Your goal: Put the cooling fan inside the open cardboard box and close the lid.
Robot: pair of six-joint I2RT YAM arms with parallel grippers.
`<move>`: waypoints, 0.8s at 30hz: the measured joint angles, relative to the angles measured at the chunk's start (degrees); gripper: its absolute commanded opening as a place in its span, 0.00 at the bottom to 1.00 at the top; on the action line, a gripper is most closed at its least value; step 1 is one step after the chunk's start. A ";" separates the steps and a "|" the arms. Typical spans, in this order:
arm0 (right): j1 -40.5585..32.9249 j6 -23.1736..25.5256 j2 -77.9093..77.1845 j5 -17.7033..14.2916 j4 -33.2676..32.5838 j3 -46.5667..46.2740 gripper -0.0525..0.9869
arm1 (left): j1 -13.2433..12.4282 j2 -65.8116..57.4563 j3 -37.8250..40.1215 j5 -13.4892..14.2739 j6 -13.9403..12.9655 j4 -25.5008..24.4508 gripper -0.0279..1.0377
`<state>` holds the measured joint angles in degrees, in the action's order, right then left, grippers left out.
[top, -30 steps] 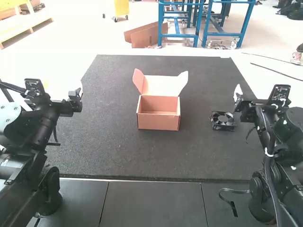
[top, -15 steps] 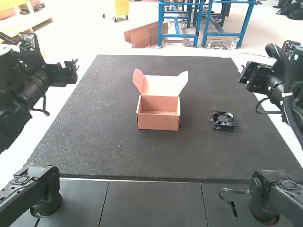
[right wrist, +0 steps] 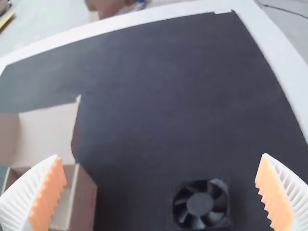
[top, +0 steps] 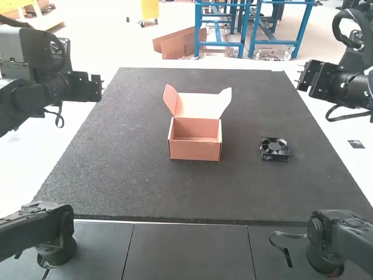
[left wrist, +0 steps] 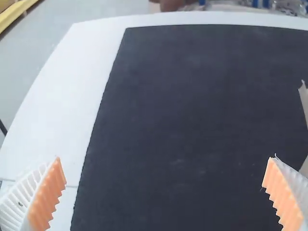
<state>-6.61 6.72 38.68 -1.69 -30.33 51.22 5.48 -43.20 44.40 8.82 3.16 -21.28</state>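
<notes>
The black rubber mat (top: 116,169) lies flat on the white table (top: 35,151) and has not shifted. Both arms have swung up from their low pose beside the mat. The left gripper (top: 95,87) now hangs above the mat's left edge towards the far corner. The right gripper (top: 303,74) hangs off the far right corner. Each is released, its white ribbed fingers with orange pads spread wide and holding nothing, as the left wrist view (left wrist: 163,166) and the right wrist view (right wrist: 159,161) both confirm.

The open brown cardboard box (top: 195,140) stays at the mat's middle, its lid (top: 201,105) standing up at the back. The small square black cooling fan (top: 274,149) stays flat on the mat, right of the box and nearer the right edge, well apart from both grippers. So nothing of the task is done yet; the arms look merely readied, and the right one seems better placed for the fan.

The box's front wall hides its floor in the high view. Both wrist views cut the box off at the frame edge.
</notes>
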 measured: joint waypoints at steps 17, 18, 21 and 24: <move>2.67 -9.99 22.67 0.83 -5.97 6.36 0.92 | 10.67 -3.93 2.14 -5.22 0.74 -3.15 0.93; 3.26 -10.14 23.54 0.83 -5.97 6.36 0.92 | 11.39 -4.39 2.36 -5.38 0.74 -3.89 0.94; 5.40 -10.64 27.02 0.85 -5.95 6.47 0.92 | 13.60 -5.20 2.97 -5.62 0.76 -5.92 0.94; 8.22 -11.52 31.36 1.09 -5.95 7.10 0.92 | 15.23 -5.79 3.04 -5.66 0.76 -6.38 0.93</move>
<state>1.61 -4.80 70.04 -0.60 -36.27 58.33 20.71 -48.99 47.44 3.16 3.92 -27.66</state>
